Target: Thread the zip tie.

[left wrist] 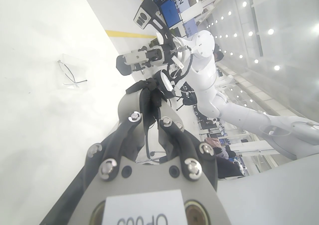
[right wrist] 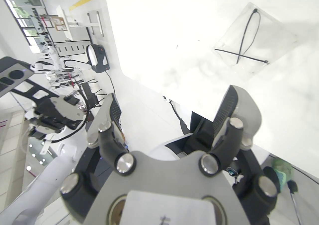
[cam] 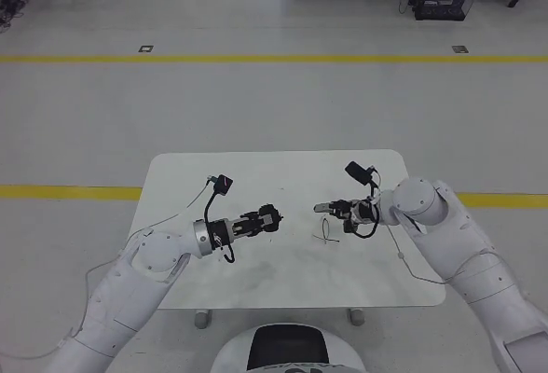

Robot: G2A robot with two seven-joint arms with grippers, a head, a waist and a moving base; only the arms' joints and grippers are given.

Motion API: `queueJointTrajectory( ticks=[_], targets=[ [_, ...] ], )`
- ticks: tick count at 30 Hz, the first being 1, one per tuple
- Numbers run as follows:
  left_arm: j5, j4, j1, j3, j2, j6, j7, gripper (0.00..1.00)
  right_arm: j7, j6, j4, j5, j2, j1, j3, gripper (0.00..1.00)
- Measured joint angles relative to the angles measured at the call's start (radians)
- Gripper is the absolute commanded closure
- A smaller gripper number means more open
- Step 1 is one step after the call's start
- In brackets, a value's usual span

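Note:
Two black zip ties point(right wrist: 246, 41) lie crossed on a clear plastic sheet point(right wrist: 281, 34) on the white table point(cam: 255, 177): one bent into a loop, one straight. In the top view the zip ties point(cam: 325, 233) lie just in front of my right gripper point(cam: 320, 208). The right gripper point(right wrist: 172, 106) hangs above the table, open and empty. My left gripper point(cam: 276, 218) is held above the table's middle, left of the ties, facing the right one. The left gripper point(left wrist: 149, 91) has its fingers together, and I see a black object between them. The zip ties point(left wrist: 71, 75) lie off to its side.
The table has rounded corners, and its far edge point(cam: 274, 154) lies beyond both arms. A thin cable point(cam: 404, 256) trails over the table beside the right arm. Bare tabletop lies around the plastic sheet.

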Motion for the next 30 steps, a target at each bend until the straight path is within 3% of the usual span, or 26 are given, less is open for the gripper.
queueJointTrajectory(
  ticks=[4, 27, 30],
  targets=[
    [0.000, 0.000, 0.000, 0.000, 0.000, 0.000, 0.000, 1.00, 0.018, 0.000, 0.006, -0.034, -0.004, 0.006, -0.026, 0.00],
    [0.000, 0.000, 0.000, 0.000, 0.000, 0.000, 0.000, 1.00, 0.005, -0.001, 0.011, -0.039, -0.005, 0.006, -0.028, 0.00],
    [0.000, 0.000, 0.000, 0.000, 0.000, 0.000, 0.000, 1.00, 0.021, 0.000, 0.040, -0.071, -0.012, 0.037, -0.049, 0.00]
  ],
)
